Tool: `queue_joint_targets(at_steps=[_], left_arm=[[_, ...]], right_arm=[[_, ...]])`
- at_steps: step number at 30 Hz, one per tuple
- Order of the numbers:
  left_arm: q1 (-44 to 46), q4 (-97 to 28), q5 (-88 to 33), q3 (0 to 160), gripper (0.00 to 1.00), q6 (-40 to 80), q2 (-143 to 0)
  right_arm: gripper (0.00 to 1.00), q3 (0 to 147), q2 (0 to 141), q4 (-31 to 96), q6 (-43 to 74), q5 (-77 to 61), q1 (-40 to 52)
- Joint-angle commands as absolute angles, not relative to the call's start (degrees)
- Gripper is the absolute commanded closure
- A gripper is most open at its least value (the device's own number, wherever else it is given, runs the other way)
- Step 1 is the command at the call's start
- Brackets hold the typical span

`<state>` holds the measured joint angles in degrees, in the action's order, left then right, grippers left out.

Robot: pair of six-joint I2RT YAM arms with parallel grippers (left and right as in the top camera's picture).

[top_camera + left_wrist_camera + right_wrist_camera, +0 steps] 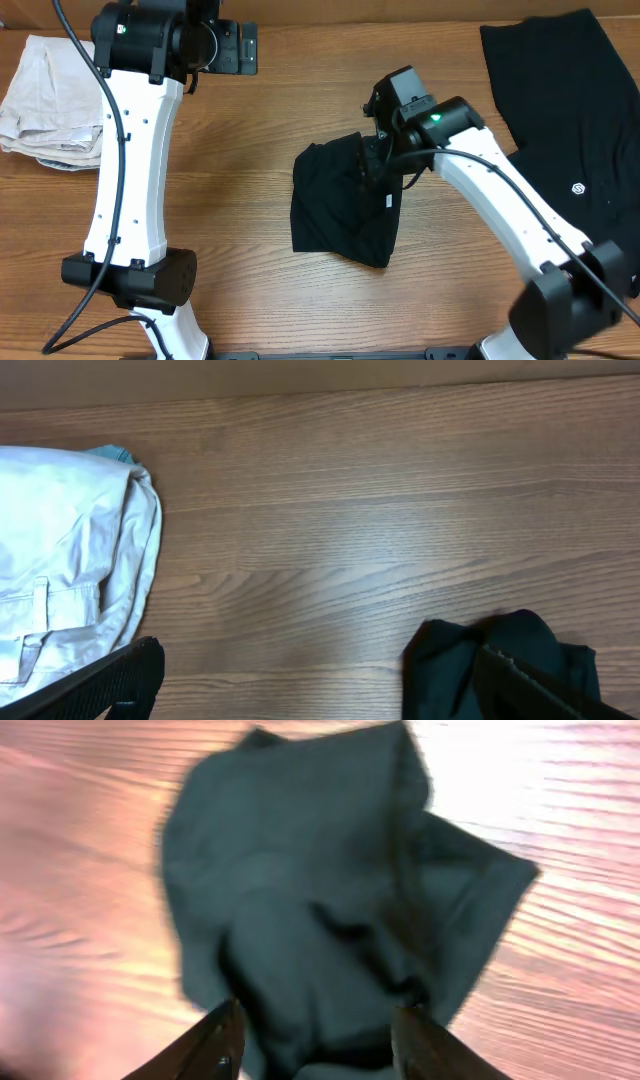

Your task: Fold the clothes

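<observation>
Bench (250, 150): wood-grain top, light brown, with the grain running left to right in the overhead view.

Black T-shirt (345, 210): lies near the centre of the bench, bunched into a rough, uneven square with a loose flap toward 1 o'clock. A small white tag (389, 202) shows on its right-hand side.

Right claw (318, 1020): sits over the shirt's 1 o'clock corner. In the right wrist view its fingers (215, 1040) stand spread, with dark cloth filling the gap between them. That view is blurred, so we cannot say whether either finger touches the fabric.

Left claw (318, 660): held up at 11 o'clock, well apart from the shirt. Its fingers are spread wide and there is only bare wood between them. One edge of the shirt shows at 5 o'clock in the left wrist view.

Second black garment (570, 110): spread flat at 2 to 3 o'clock and running off the bench edge in the overhead view. It has a small white logo (577, 187) and lies apart from the T-shirt.

Pale garment (45, 100): folded in a stack at 10 o'clock, with a seam and a belt loop visible in the left wrist view (trousers, by the look).
</observation>
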<state>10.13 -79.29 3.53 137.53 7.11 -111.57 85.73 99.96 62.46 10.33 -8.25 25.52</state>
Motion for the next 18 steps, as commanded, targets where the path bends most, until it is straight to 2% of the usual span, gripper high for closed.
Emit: queue_joint_targets(at_steps=[1, 10, 11, 12, 13, 14, 18], left_arm=[[10.2, -79.1, 4.0, 138.0, 0.00, 6.2, -112.2], [10.2, -79.1, 4.0, 138.0, 0.00, 6.2, -112.2], [10.2, -79.1, 4.0, 138.0, 0.00, 6.2, -112.2], [10.1, -79.1, 4.0, 138.0, 0.00, 6.2, -112.2], [10.1, -79.1, 4.0, 138.0, 0.00, 6.2, -112.2], [10.1, -79.1, 4.0, 138.0, 0.00, 6.2, -112.2], [10.1, -79.1, 4.0, 138.0, 0.00, 6.0, -112.2]], right_arm=[[0.51, 84.5, 104.4, 61.5, 7.3, -0.7, 25.3], [0.60, 83.1, 107.4, 57.9, 5.5, 3.0, 25.1], [0.64, 82.6, 107.5, 57.3, 5.5, 3.5, 24.9], [0.83, 82.2, 107.5, 57.0, 5.5, 4.5, 24.2], [0.93, 82.2, 107.4, 57.0, 5.5, 4.7, 23.8], [0.96, 82.4, 107.3, 57.3, 5.5, 4.7, 23.3], [0.96, 87.3, 106.0, 63.2, 6.7, 4.6, 18.7]])
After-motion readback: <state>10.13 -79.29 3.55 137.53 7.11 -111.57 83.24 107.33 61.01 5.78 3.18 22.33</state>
